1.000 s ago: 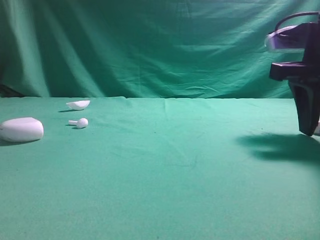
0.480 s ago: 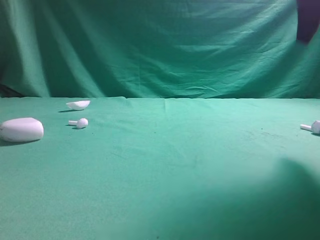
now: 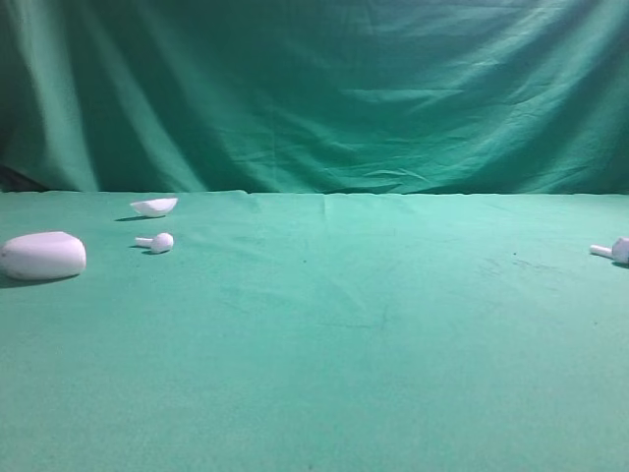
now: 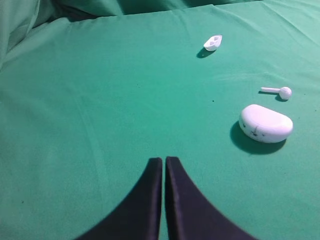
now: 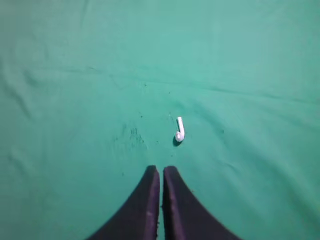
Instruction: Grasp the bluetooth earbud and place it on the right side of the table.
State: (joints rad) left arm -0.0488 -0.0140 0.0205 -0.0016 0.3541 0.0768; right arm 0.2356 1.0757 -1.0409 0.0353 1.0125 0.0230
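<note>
The bluetooth earbud (image 3: 611, 250) lies on the green table (image 3: 393, 334) at the far right edge of the exterior view. In the right wrist view it (image 5: 179, 130) lies free on the cloth, just ahead of my right gripper (image 5: 161, 169), which is shut, empty and raised above the table. My left gripper (image 4: 163, 159) is shut and empty over the cloth, short of the white case. Neither gripper shows in the exterior view.
At the left lie a white oval case (image 3: 41, 255), a round-headed white earbud (image 3: 157, 241) and a small white shell-shaped piece (image 3: 154, 206). They also show in the left wrist view: the case (image 4: 266, 123), the earbud (image 4: 277, 91), the shell piece (image 4: 213, 42). Green backdrop (image 3: 314, 88) behind.
My right arm has risen from the table's right side and left the exterior view. The earbud it stood over now lies uncovered on the cloth there.
</note>
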